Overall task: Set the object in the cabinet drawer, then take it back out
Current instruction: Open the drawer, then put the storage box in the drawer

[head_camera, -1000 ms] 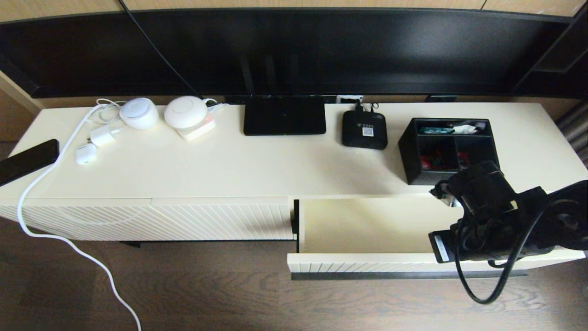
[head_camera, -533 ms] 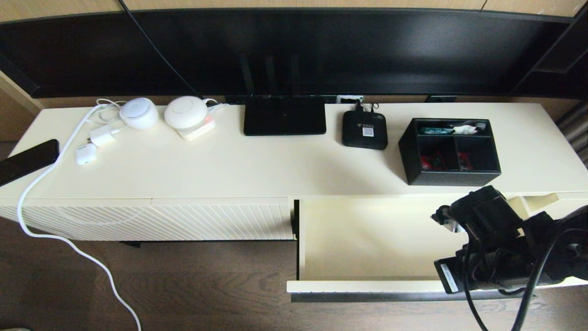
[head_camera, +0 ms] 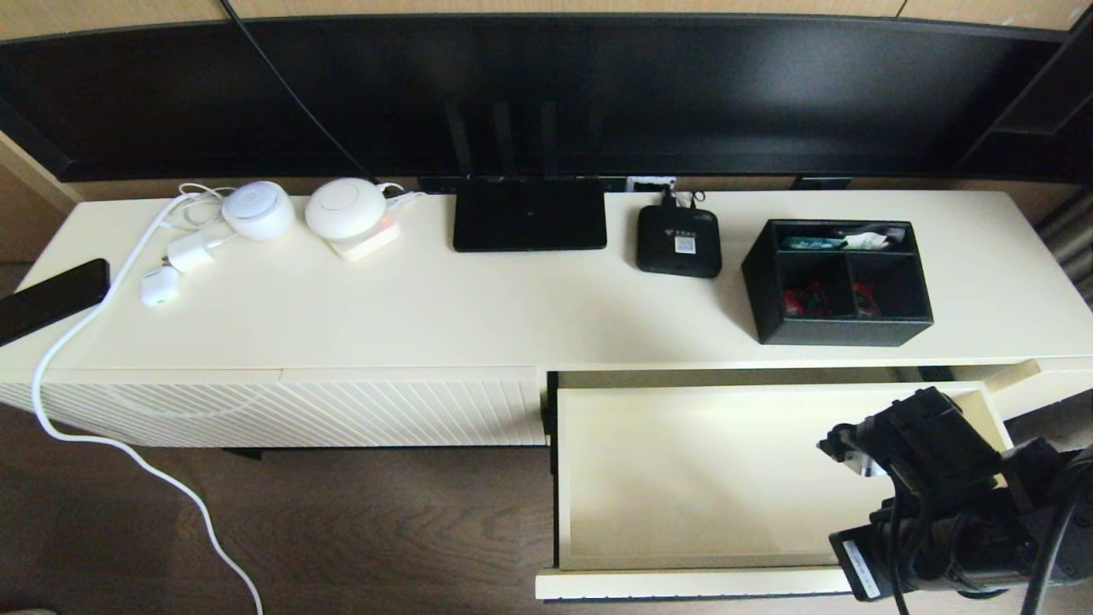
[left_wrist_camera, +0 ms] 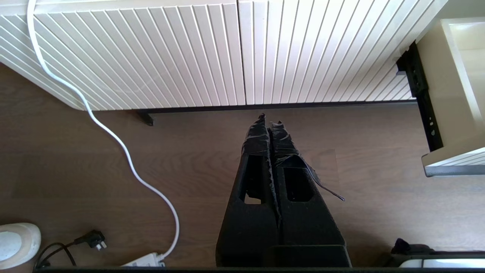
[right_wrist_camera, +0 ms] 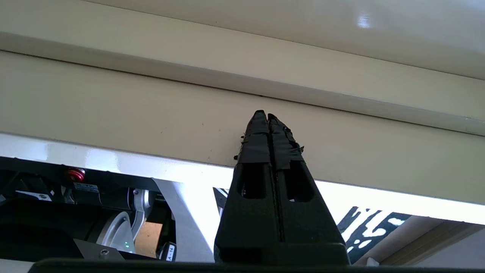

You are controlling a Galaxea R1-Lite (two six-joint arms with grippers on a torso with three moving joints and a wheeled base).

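The black organizer box [head_camera: 837,280], with small red and teal items in its compartments, stands on the cabinet top at the right, behind the drawer. The cream cabinet drawer [head_camera: 683,478] is pulled far out and its inside is bare; its corner also shows in the left wrist view [left_wrist_camera: 454,94]. My right arm [head_camera: 931,504] hangs over the drawer's front right corner. My right gripper [right_wrist_camera: 268,115] is shut, its tips against a cream drawer panel with nothing between them. My left gripper [left_wrist_camera: 269,119] is shut and empty, high over the floor before the ribbed front panel [left_wrist_camera: 227,53].
On the cabinet top are a flat black router [head_camera: 529,213], a small black device [head_camera: 678,242], two white round devices [head_camera: 259,210] and a phone [head_camera: 51,299]. A white cable [head_camera: 85,325] trails down to the wooden floor. A dark TV screen [head_camera: 546,94] stands behind.
The drawer has slid much further out toward me, and my right arm has drawn back with its front. The organizer box has stayed in place.
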